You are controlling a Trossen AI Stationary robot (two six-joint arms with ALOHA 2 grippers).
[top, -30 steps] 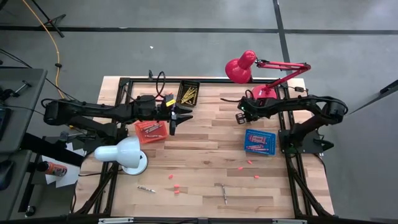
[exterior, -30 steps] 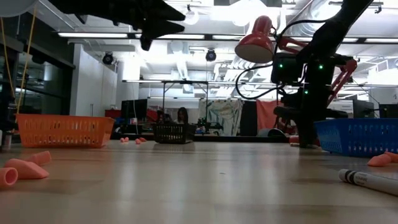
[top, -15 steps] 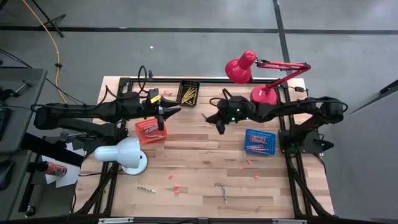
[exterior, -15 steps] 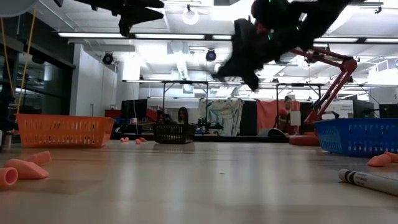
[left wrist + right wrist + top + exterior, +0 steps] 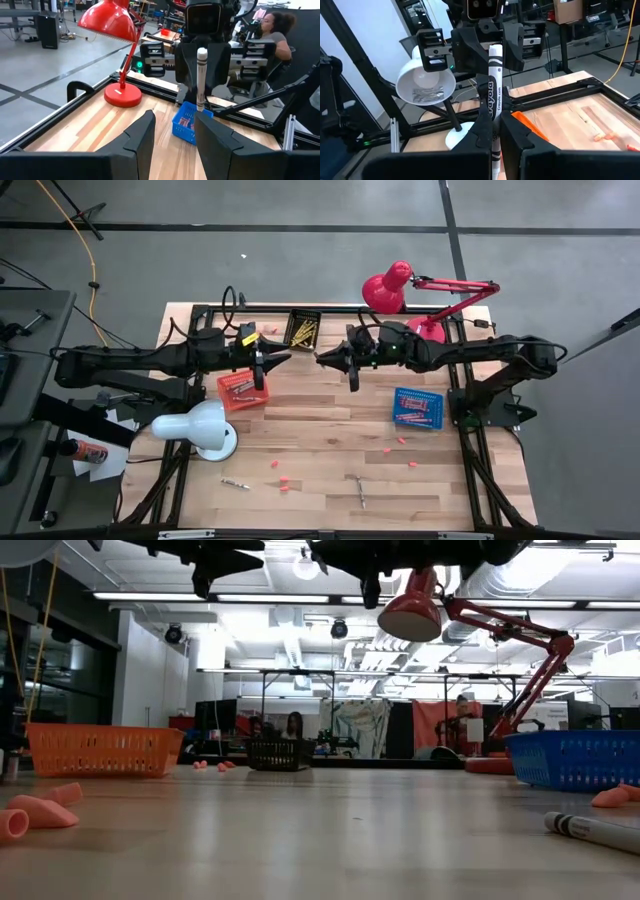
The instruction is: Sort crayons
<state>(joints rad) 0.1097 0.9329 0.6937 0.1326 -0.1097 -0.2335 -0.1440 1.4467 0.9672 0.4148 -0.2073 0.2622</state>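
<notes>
My right gripper [image 5: 322,358] hangs level, high over the far middle of the table, shut on a grey-white crayon [image 5: 494,90]. The left wrist view shows that crayon [image 5: 201,75] standing upright. Facing it, my left gripper [image 5: 283,359] is open and holds nothing; it hangs above the orange basket [image 5: 242,390], which holds crayons. Yellow crayons lie in the black basket [image 5: 303,330], and more crayons in the blue basket [image 5: 417,407]. Loose crayons lie near the front edge [image 5: 235,483] [image 5: 358,491]. My right gripper pinches the crayon's lower part [image 5: 493,131] between its two fingers. The fingers are level and point toward the table's left, lying across the crayon. The crayon stands upright, its upper end [image 5: 202,52] above the fingers, lifted well clear of the table.
A white lamp [image 5: 200,425] stands at the near left and a red lamp [image 5: 390,288] at the far right. Pink bits [image 5: 280,477] lie scattered across the near half of the table. One crayon [image 5: 595,832] lies close to the low camera.
My right gripper has risen from the table by the red lamp's base, swung toward the table's left and tipped from pointing down to level, bringing the crayon up opposite my left gripper. My left gripper has drawn back a little toward the left edge, then kept still.
</notes>
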